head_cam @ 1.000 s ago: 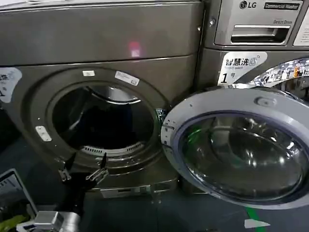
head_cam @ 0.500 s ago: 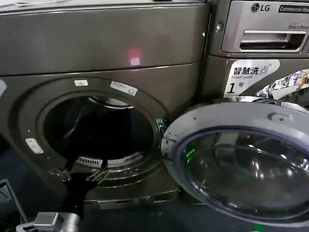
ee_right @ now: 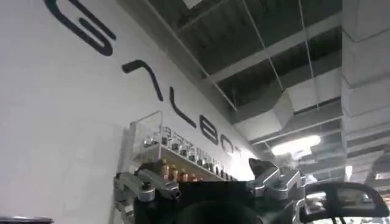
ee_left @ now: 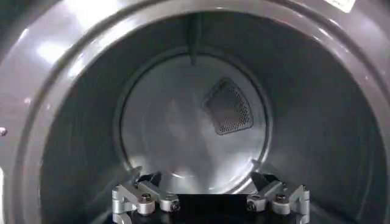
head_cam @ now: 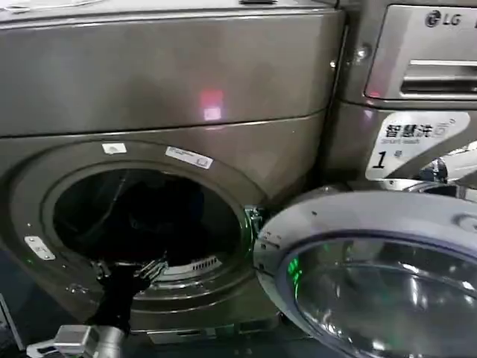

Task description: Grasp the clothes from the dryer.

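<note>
The dryer (head_cam: 186,67) is the big bronze-grey machine in front of me, its round porthole (head_cam: 145,216) wide open. Its silver-rimmed glass door (head_cam: 335,212) hangs swung out to the right. My left gripper (head_cam: 128,267) is open at the porthole's lower lip, pointing into the drum. In the left wrist view that gripper (ee_left: 204,182) faces the bare silver back wall (ee_left: 177,128) with a mesh vent (ee_left: 228,106). The clothes are hidden: the drum looks dark in the head view. My right gripper (ee_right: 195,176) is open and empty, pointing up at a white wall and ceiling.
The LG machine (head_cam: 425,67) stands close on the right, with a drawer panel and a white "1" sticker (head_cam: 414,142). The open door takes up the lower right. The dark floor (head_cam: 22,313) lies below the dryer's left side.
The dryer has grown larger and shifted down as I closed in. My left gripper has stayed at the same height, still open.
</note>
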`<action>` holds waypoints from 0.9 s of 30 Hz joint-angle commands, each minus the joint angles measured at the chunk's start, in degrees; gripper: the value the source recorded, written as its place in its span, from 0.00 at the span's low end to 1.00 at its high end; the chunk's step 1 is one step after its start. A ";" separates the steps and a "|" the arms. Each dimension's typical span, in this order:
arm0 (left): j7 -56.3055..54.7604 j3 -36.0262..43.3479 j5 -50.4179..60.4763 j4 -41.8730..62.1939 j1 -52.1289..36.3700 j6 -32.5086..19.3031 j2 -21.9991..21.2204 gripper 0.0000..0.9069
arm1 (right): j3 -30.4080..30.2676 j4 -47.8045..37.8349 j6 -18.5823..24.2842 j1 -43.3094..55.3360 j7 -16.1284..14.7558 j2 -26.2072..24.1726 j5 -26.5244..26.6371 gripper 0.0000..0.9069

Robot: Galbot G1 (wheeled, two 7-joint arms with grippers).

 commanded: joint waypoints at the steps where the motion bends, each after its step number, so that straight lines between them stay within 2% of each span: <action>1: -0.32 0.25 -1.00 6.35 -6.77 -1.10 1.47 1.00 | 0.77 0.06 0.58 -0.79 -0.76 -0.03 -3.47 1.00; 4: -1.15 0.19 -2.58 15.00 -14.64 -2.05 3.06 1.00 | 2.37 0.23 0.46 -2.11 -1.43 -0.20 -4.24 1.00; 11: -2.95 -0.33 -6.43 30.63 -31.33 -3.46 3.53 1.00 | 4.38 0.01 0.85 -3.92 -1.27 -0.04 -4.24 1.00; 15: -3.38 0.71 -7.05 38.40 -37.40 -4.94 4.77 1.00 | 3.88 0.24 1.27 -4.05 -1.62 -0.30 -4.20 1.00; 27: -4.28 3.68 -5.98 60.81 -56.01 -6.08 4.93 1.00 | 4.12 -0.77 2.47 -4.08 -2.27 -1.11 -4.06 1.00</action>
